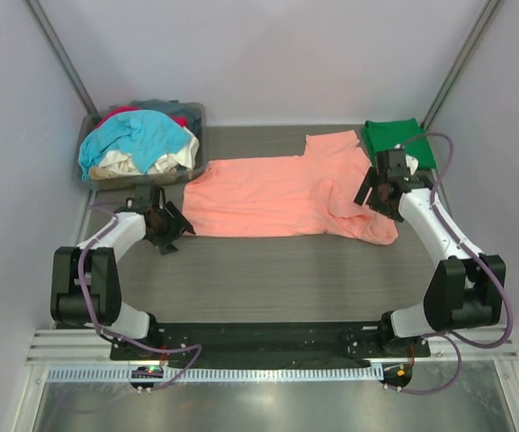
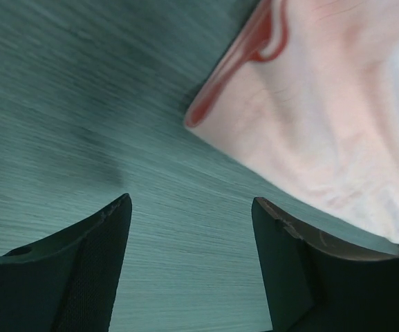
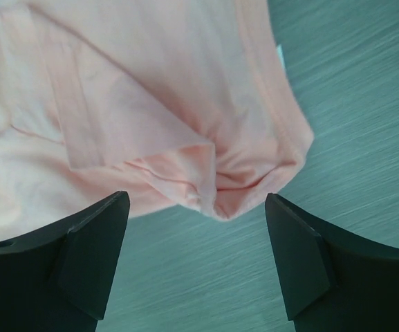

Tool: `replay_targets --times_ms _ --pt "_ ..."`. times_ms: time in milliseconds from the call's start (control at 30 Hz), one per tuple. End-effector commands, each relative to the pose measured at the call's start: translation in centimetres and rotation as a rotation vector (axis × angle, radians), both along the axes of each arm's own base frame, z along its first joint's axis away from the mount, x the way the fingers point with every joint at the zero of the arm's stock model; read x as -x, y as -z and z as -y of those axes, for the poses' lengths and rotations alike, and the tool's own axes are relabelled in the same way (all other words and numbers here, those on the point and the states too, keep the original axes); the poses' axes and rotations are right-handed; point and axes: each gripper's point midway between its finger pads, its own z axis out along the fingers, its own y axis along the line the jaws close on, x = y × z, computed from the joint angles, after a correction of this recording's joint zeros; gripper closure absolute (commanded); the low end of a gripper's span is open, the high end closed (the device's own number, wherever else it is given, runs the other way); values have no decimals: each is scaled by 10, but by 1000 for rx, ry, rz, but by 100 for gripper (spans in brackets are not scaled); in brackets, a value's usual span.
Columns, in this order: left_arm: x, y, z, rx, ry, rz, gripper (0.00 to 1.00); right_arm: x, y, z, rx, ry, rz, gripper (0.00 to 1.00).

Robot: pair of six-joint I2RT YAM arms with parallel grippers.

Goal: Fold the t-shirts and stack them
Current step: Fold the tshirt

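A salmon-pink t-shirt [image 1: 281, 193] lies spread across the middle of the table, its right end bunched. My left gripper [image 1: 165, 227] hangs open beside the shirt's left corner, holding nothing. In the left wrist view only bare table lies between my fingers [image 2: 191, 207], and the shirt's corner [image 2: 310, 117] sits up to the right. My right gripper [image 1: 376, 191] stands open over the shirt's right end. In the right wrist view the crumpled pink fold [image 3: 213, 187] lies just beyond my open gripper [image 3: 196, 207]. A folded dark green t-shirt [image 1: 396, 139] rests at the back right.
A grey tub [image 1: 198, 121] at the back left holds a heap of turquoise, cream and red shirts [image 1: 138, 144]. White walls close the back and both sides. The arm bases stand on the rail at the near edge.
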Motion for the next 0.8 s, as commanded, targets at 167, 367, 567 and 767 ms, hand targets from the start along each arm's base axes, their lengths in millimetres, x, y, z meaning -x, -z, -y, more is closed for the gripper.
replay_targets --times_ms 167,367,567,767 --pt "-15 16 2 14 -42 81 29 21 49 -23 -112 -53 -38 21" --pt "-22 26 3 21 -49 80 32 17 69 -21 -93 -55 -62 30" --pt "-27 32 5 26 -52 80 41 18 80 -18 -77 -51 -88 49" --pt "-32 36 10 18 -51 87 54 25 85 -13 -54 -42 -98 78"
